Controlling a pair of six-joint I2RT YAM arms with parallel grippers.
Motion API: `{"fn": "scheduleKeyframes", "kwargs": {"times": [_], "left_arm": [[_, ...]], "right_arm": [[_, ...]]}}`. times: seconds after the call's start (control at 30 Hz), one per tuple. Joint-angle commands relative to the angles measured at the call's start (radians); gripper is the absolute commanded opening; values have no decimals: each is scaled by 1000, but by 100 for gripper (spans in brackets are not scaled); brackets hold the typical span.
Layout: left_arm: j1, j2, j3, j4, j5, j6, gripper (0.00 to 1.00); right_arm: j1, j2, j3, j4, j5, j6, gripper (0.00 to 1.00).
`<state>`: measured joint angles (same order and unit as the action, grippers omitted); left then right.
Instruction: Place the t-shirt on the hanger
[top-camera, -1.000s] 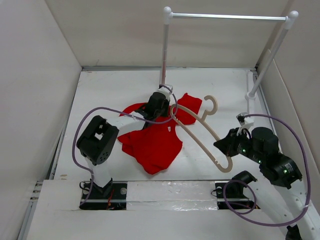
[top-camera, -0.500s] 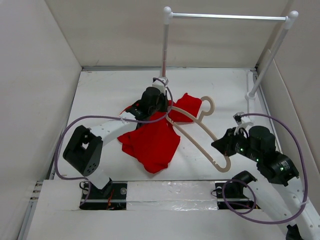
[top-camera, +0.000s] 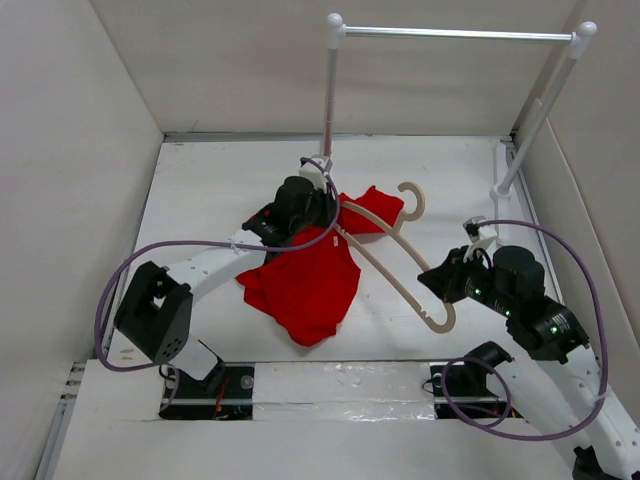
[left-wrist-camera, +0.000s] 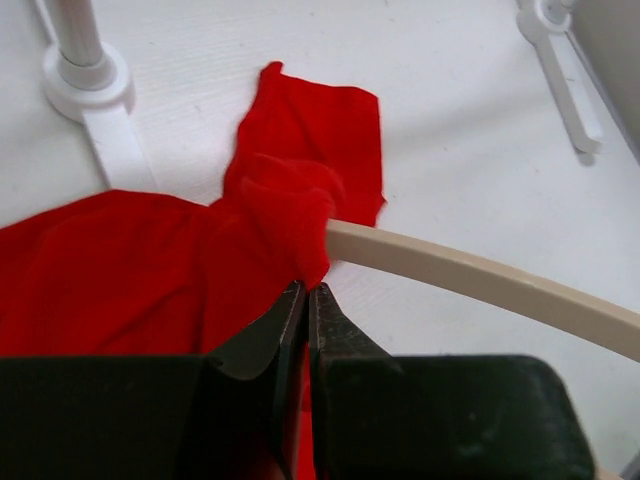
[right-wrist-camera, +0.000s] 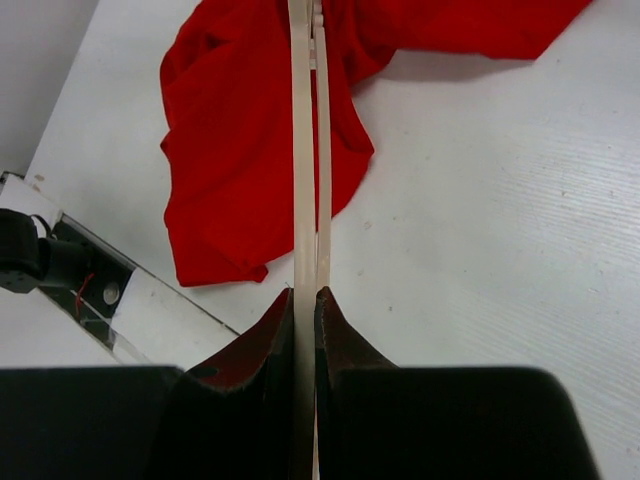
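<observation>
- Got the red t-shirt (top-camera: 305, 285) lying crumpled about mid-bench on the white bench (top-camera: 200, 190), with the bulk toward the near side and one sleeve flopped out to the far right.
- Pinched together on a bunched-up fold of that cloth with the left fingers (left-wrist-camera: 270, 335), at the far edge of the heap, near the foot of the white rack (top-camera: 329, 100).
- Gripping the cream hanger (top-camera: 392, 268) by its near-right tip with the right fingers (right-wrist-camera: 262, 340), clamped tight on the thin bar.
- Long axis of the hanger on a diagonal: far-left end up by the left fingers, near-right end down at the right fingers.
- Hook poking out from the middle toward the far-right side.
- In the left wrist view, hanger arm meeting the red bunch just past the fingertips. Can't tell if tucked inside the cloth or only pressed against it.
- In the right wrist view, hanger running straight away from the fingers and across the shirt, red on both sides of it.
- Hanger lifted off the bench, not resting on it.
</observation>
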<state>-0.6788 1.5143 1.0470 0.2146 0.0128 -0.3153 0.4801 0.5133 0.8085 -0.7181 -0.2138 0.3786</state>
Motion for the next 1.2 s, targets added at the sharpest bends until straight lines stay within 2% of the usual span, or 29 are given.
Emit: {"fn": "scheduleKeyframes", "kwargs": {"times": [0.0, 0.1, 0.2, 0.33, 0.53, 0.6, 0.73, 0.83, 0.93, 0.97, 1.07, 1.1, 1.17], "left_arm": [[-4, -118, -27, 71, 119, -73, 0], [-4, -218, -62, 109, 159, -119, 0], [-4, -328, -79, 100, 133, -154, 0], [-4, -449, -79, 52, 49, -169, 0], [-4, -523, -35, 54, 119, -189, 0], [-4, -528, -19, 39, 139, -191, 0], [-4, -560, -16, 11, 180, -199, 0], [-4, -598, -21, -35, 167, -197, 0], [-4, -643, -31, -63, 167, -200, 0], [-4, -666, -33, -69, 164, -205, 0], [-4, -689, -16, -125, 136, -196, 0], [-4, -695, -10, -141, 130, -194, 0], [-4, -718, -11, -170, 102, -194, 14]], "right_arm": [[21, 19, -55, 238, -39, 45, 0], [49, 89, -54, 394, 11, 75, 0], [136, 165, 4, 486, 149, 72, 0], [302, 212, 77, 574, 442, 26, 0], [616, 330, 75, 831, 744, -89, 0], [691, 369, 60, 951, 786, -128, 0], [692, 465, 58, 1120, 766, -162, 0], [600, 550, 92, 1212, 657, -178, 0], [519, 614, 97, 1338, 483, -153, 0], [452, 625, 101, 1359, 371, -130, 0], [375, 653, 68, 1503, 222, -54, 0], [374, 648, 58, 1531, 221, -40, 0], [374, 625, 32, 1549, 247, -43, 0]]}}
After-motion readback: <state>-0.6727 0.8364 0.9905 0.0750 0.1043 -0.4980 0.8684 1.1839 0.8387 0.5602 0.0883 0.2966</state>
